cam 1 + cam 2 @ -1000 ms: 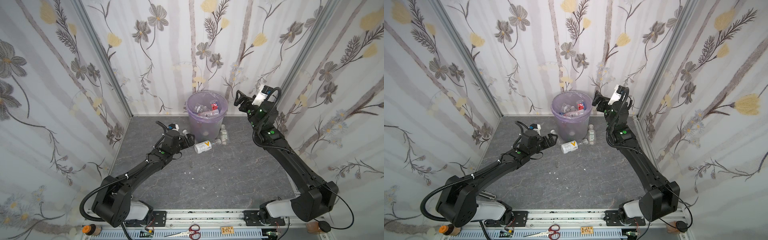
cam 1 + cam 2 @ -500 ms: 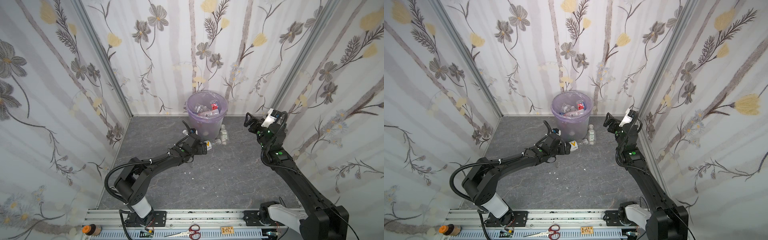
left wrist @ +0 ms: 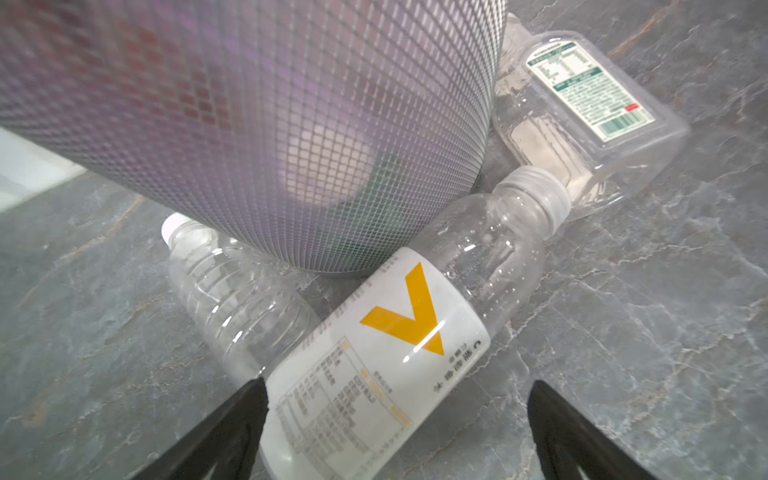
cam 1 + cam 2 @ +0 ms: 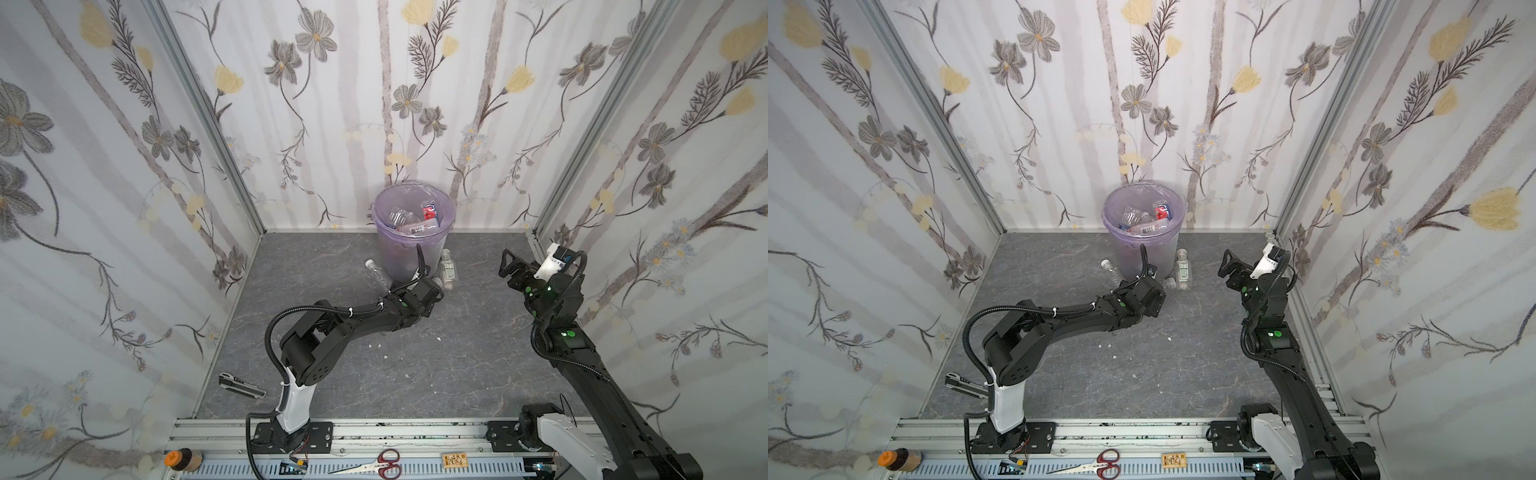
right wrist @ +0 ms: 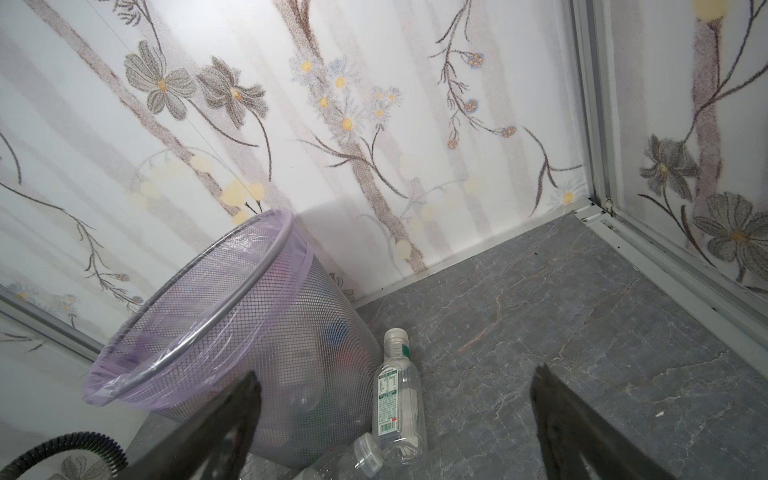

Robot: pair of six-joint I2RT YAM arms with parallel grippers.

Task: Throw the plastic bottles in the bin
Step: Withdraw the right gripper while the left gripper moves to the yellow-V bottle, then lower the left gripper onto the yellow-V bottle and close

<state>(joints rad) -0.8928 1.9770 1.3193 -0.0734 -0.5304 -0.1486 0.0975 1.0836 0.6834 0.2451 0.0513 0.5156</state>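
1. The left claw (image 3: 397, 386) has been carried across the desk (image 4: 457, 353) towards the bin (image 4: 399, 257) within the last second. It is now set low at the bin's foot. Its jaws are spread wide and nothing is held.
2. The white-labelled bottle (image 3: 399, 332), marked with an orange V, lies on its side just beside the base of the bin. Its lower body now sits between the left claw's fingers (image 3: 232, 424), which have not been closed on it.
3. A clear ribbed bottle (image 3: 232, 299) lies next to it against the bin's foot. A green-labelled bottle (image 3: 582, 108) lies on the far side, near the V bottle's cap.
4. The right claw (image 5: 397, 378) has been lowered from beside the bin's rim and drawn back towards the right wall. It is spread wide and empty, well apart from the bin.
5. Several bottles (image 4: 409, 218) are seen already inside the bin, so the task is judged largely done, with three bottles left on the desk.
6. The left arm's approach is judged complete, and closing on the V bottle is the step in hand.
7. A clean lift may be hindered by the two neighbouring bottles and the mesh wall.
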